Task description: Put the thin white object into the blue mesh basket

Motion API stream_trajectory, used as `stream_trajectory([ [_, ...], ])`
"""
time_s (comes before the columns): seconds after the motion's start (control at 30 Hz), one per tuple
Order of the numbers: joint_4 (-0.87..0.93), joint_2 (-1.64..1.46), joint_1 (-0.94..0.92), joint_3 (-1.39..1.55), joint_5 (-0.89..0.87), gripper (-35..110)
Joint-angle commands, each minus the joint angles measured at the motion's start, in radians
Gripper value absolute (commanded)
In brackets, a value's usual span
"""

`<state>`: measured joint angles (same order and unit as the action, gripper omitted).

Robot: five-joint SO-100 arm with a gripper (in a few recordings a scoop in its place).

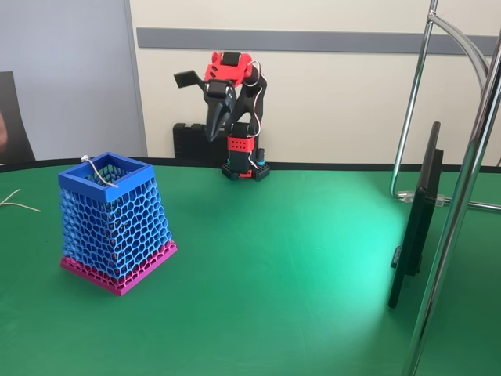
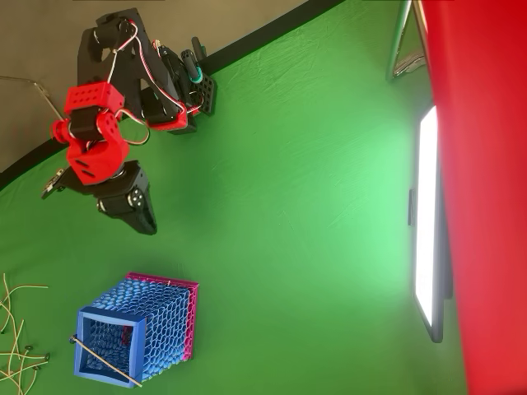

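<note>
One blue mesh basket [image 1: 116, 227], one thin white object [image 2: 104, 361]

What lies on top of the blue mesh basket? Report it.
The thin white object lies slanted across the blue mesh basket's square rim, its ends sticking past it. Through the opening only mesh walls show; the bottom is too dark to judge.

Green table [image 1: 297, 266], upright dark screen [image 1: 415, 219] beside chrome stand [image 1: 462, 188], thin pale strands [image 2: 12, 329] at table's edge.

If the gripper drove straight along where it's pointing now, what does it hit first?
Probably bare green table. In the fixed view the gripper points down, near the arm's own base. In the overhead view it aims roughly toward the blue mesh basket, but looks well short of it. Depth is unclear.
</note>
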<state>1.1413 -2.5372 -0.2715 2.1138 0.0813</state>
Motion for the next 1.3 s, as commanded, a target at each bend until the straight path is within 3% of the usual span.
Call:
stream_trajectory([
  [0.0, -0.015, -0.08, 0.029, 0.064, -0.008, 0],
  [0.53, 0.018, -0.566, 0.156, 0.508, -0.011, 0],
  [1.27, -0.015, -0.788, 0.232, 0.891, -0.091, 1],
])
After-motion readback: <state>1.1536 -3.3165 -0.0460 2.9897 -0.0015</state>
